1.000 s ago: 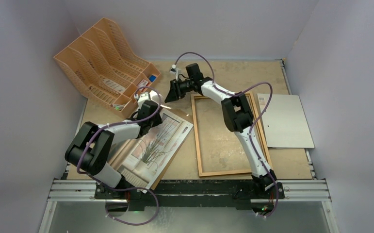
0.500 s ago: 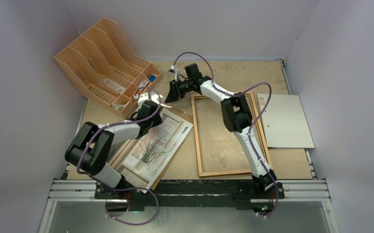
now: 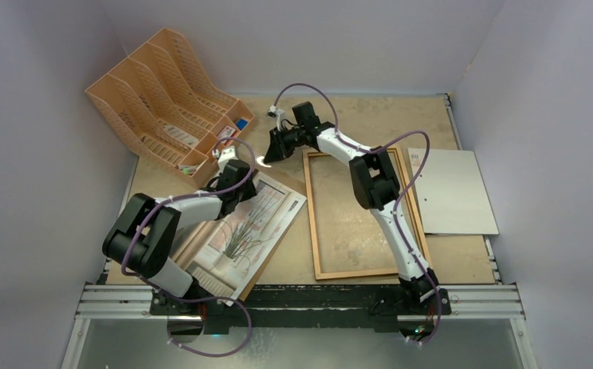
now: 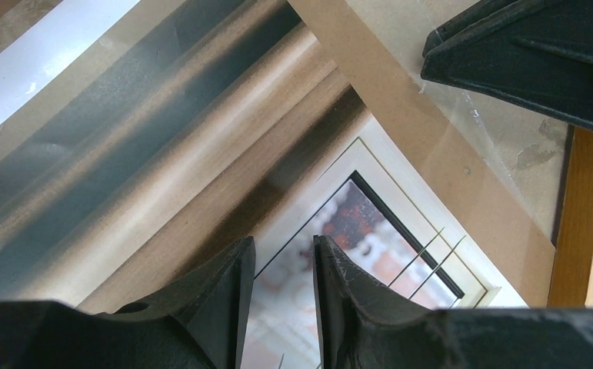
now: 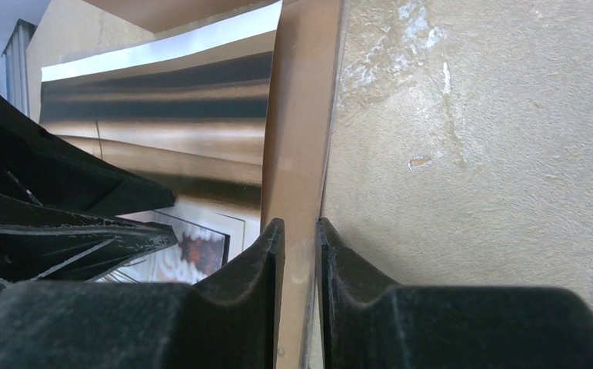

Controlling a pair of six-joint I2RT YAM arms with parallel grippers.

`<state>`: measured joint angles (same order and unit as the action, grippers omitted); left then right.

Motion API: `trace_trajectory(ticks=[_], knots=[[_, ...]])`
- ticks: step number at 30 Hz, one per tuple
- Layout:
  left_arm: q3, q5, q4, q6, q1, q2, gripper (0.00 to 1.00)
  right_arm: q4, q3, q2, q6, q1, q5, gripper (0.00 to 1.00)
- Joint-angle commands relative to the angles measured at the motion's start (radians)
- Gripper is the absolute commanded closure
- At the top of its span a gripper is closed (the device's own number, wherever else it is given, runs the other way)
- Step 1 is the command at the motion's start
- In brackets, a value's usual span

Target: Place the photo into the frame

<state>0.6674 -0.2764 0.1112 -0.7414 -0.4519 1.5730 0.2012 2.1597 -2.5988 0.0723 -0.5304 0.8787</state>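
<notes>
1. Pale lilac walls box in the tan table (image 3: 354,115). The frame (image 3: 314,231) lies flat and empty at picture centre. The photo (image 3: 258,219) lies face up at lower left on a brown backing panel (image 4: 431,154), just beside the frame but not in it.
2. Over the past second the right tool (image 5: 299,224) has edged left and begun to pinch down. Its jaws now stand a slit apart, still closing on the thin edge of a clear sheet (image 4: 124,138) that slants over the photo's top corner.
3. The left tool (image 4: 281,244) looks unchanged, its jaws narrowly parted above that same corner. Whether it grips the sheet I cannot tell.
4. Once the sheet is gripped, it can probably be carried off. The photo would then be uncovered, but moving it into the frame is not yet begun, so the task looks early.
</notes>
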Motion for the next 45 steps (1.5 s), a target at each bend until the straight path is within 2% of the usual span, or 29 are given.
trace_trajectory(ticks=[1, 2, 6, 14, 23, 28, 35, 45], knots=[[-0.068, 0.097, -0.21, -0.029, -0.005, 0.048, 0.64, 0.135, -0.04, 0.027, 0.001, -0.097, 0.153, 0.77], [-0.067, 0.095, -0.211, -0.029, -0.005, 0.045, 0.64, 0.134, -0.04, 0.028, -0.004, -0.097, 0.149, 0.79], [-0.05, 0.077, -0.244, -0.03, -0.005, 0.003, 0.63, 0.097, -0.061, 0.049, -0.01, -0.097, 0.132, 1.0], [0.053, 0.006, -0.409, -0.013, -0.005, -0.181, 0.55, -0.002, -0.117, 0.14, 0.002, -0.086, 0.115, 1.0], [0.229, -0.076, -0.535, 0.059, -0.005, -0.347, 0.3, -0.191, -0.309, 0.292, 0.041, -0.056, 0.108, 1.0], [0.33, -0.115, -0.549, 0.152, -0.004, -0.4, 0.22, -0.281, -0.366, 0.343, 0.072, -0.048, 0.087, 1.0], [0.418, -0.138, -0.544, 0.267, -0.004, -0.415, 0.19, -0.463, -0.419, 0.412, 0.172, -0.046, 0.075, 1.0], [0.46, -0.176, -0.581, 0.25, -0.004, -0.44, 0.19, -0.582, -0.42, 0.458, 0.257, -0.047, -0.01, 1.0]])
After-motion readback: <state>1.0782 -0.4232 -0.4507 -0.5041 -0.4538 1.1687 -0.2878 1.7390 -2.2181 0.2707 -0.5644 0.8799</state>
